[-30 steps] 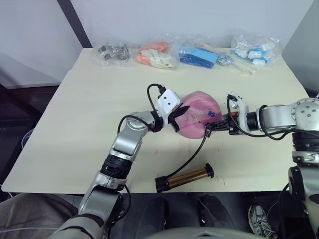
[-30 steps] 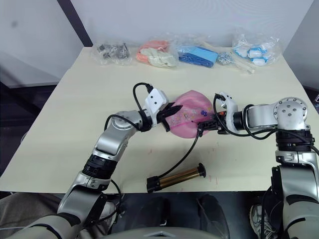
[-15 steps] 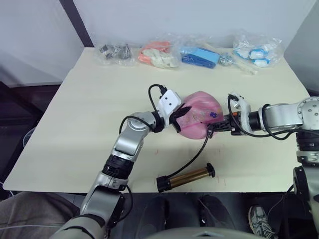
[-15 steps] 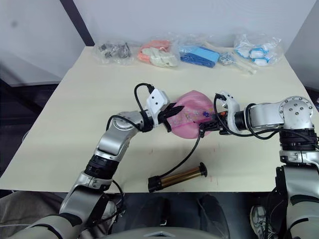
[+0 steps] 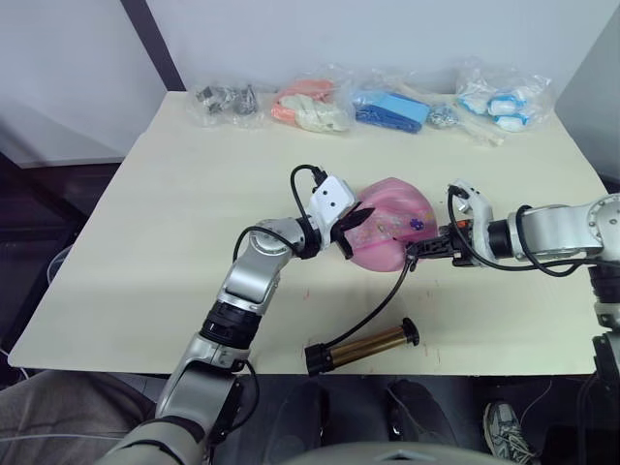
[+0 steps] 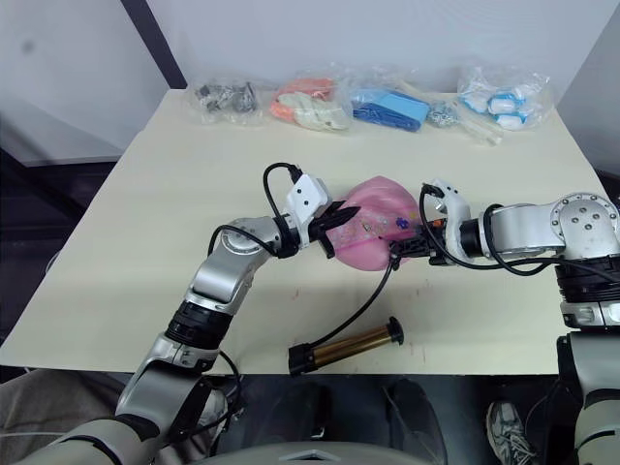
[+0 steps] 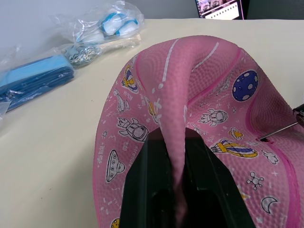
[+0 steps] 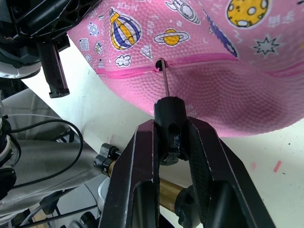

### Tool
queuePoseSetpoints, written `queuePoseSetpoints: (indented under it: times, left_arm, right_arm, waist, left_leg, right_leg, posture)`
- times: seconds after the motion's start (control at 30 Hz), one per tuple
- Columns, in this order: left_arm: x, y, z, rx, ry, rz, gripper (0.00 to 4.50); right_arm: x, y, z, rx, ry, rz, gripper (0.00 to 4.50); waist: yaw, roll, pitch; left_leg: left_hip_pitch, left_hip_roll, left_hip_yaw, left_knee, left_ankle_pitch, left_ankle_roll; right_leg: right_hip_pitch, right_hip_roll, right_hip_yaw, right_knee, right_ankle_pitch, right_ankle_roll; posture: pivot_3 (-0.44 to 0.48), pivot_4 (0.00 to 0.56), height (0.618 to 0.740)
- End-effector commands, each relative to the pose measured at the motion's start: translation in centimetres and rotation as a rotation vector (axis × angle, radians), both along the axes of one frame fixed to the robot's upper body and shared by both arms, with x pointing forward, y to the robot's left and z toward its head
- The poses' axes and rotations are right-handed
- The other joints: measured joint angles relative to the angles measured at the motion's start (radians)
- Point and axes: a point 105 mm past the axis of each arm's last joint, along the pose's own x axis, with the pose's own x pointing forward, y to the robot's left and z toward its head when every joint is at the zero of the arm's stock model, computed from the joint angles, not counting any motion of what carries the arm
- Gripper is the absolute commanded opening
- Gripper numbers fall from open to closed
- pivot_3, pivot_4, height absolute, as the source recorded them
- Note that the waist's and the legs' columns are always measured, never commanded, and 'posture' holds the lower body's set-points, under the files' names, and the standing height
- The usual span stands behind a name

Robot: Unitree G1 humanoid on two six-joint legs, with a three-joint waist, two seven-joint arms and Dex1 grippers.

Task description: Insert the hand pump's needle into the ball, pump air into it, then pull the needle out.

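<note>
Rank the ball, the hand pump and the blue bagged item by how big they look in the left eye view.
1. the ball, partly deflated
2. the hand pump
3. the blue bagged item, sitting farther from the camera, so its place below the pump is unsure

A pale wooden table (image 5: 174,213) is seen across the middle of the frame. A plain grey-white wall (image 5: 387,34) is seen behind it at the top, crossed by a dark diagonal bar (image 5: 150,44) at upper left. Dark floor (image 5: 39,208) is seen at left.
</note>
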Motion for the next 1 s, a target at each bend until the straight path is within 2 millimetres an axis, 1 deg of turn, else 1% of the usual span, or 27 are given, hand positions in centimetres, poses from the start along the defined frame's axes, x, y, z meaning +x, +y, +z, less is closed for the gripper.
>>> queuePoseSetpoints:
  times: [0.03, 0.3, 0.6, 1.0]
  left_arm:
    - [-0.21, -0.04, -1.78, 0.049, 0.051, -0.012, 0.04]
    - [-0.04, 0.05, -1.94, 0.055, 0.052, -0.010, 0.04]
    - [-0.11, -0.05, -2.13, 0.050, 0.055, -0.013, 0.04]
    - [-0.17, 0.00, -2.32, 0.051, 0.056, -0.011, 0.04]
  right_arm:
    - [-0.47, 0.33, 0.55, 0.012, -0.019, 0.013, 0.32]
    - [-0.61, 0.18, 0.40, 0.006, -0.022, 0.002, 0.32]
    - [-1.02, 0.55, 0.33, 0.003, -0.021, 0.036, 0.32]
    - [-1.33, 0.46, -0.08, -0.009, -0.010, 0.044, 0.32]
  waist:
    - [0.001, 0.000, 0.000]
    - [0.002, 0.000, 0.000]
    - [0.003, 0.000, 0.000]
    - [0.003, 0.000, 0.000]
  left_leg:
    - [0.000, 0.000, 0.000, 0.000, 0.000, 0.000]
    - [0.000, 0.000, 0.000, 0.000, 0.000, 0.000]
    - [0.000, 0.000, 0.000, 0.000, 0.000, 0.000]
    - [0.000, 0.001, 0.000, 0.000, 0.000, 0.000]
  right_leg:
    - [0.000, 0.000, 0.000, 0.000, 0.000, 0.000]
    - [0.000, 0.000, 0.000, 0.000, 0.000, 0.000]
    - [0.000, 0.000, 0.000, 0.000, 0.000, 0.000]
    - [0.000, 0.000, 0.000, 0.000, 0.000, 0.000]
  posture:
    - [0.000, 0.150, 0.736]
    - [0.000, 0.150, 0.736]
    - [0.000, 0.150, 0.736]
    - [0.000, 0.150, 0.736]
